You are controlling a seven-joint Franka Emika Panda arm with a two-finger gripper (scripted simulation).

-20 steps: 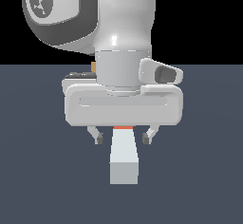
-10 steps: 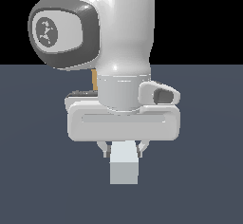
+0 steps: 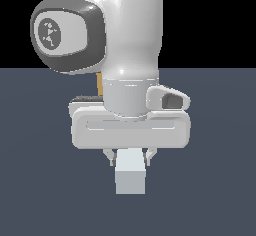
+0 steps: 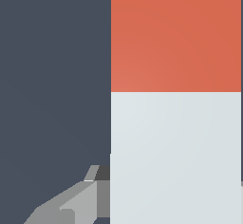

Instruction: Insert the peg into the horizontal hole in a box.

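The peg (image 3: 131, 174) lies on the dark floor with its white end facing the exterior view; its red-orange end is hidden behind the hand there. The wrist view shows both halves of the peg (image 4: 175, 123), red-orange above white. My gripper (image 3: 130, 158) is low over the peg, its two fingers pressed against the peg's sides, shut on it. One finger (image 4: 80, 204) shows against the peg's edge in the wrist view. Only a tan sliver of the box (image 3: 100, 85) shows behind the arm. The hole is hidden.
The arm's large white links (image 3: 125, 40) fill the middle of the exterior view and block what lies behind. The dark grey-blue floor (image 3: 40, 195) spreads on both sides of the peg.
The hand has come down onto the peg and now hides its red end in the exterior view. The fingers have drawn in from a wider spread to the peg's sides. The peg has not moved.
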